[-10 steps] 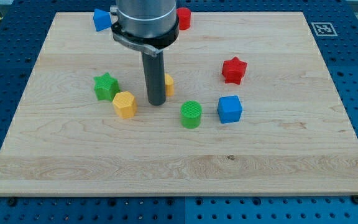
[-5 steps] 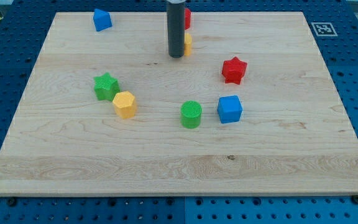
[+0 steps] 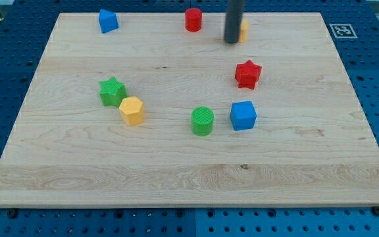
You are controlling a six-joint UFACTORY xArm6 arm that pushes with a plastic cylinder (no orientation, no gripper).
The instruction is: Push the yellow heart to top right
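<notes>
The yellow heart [image 3: 243, 30] lies near the view's top, right of centre, mostly hidden behind my dark rod; only its right edge shows. My tip [image 3: 232, 41] stands at the heart's left side, touching it or nearly so. The board's top right corner [image 3: 318, 16] lies well to the right of the heart.
A red cylinder [image 3: 193, 19] stands left of my rod at the top. A blue block [image 3: 108, 21] is at the top left. A red star [image 3: 247, 74], blue cube [image 3: 243, 115], green cylinder [image 3: 202, 121], yellow hexagon [image 3: 131, 110] and green star [image 3: 112, 91] lie mid-board.
My rod has moved from mid-board up and to the right. The yellow heart has moved with it, past the red cylinder, to the top right of centre.
</notes>
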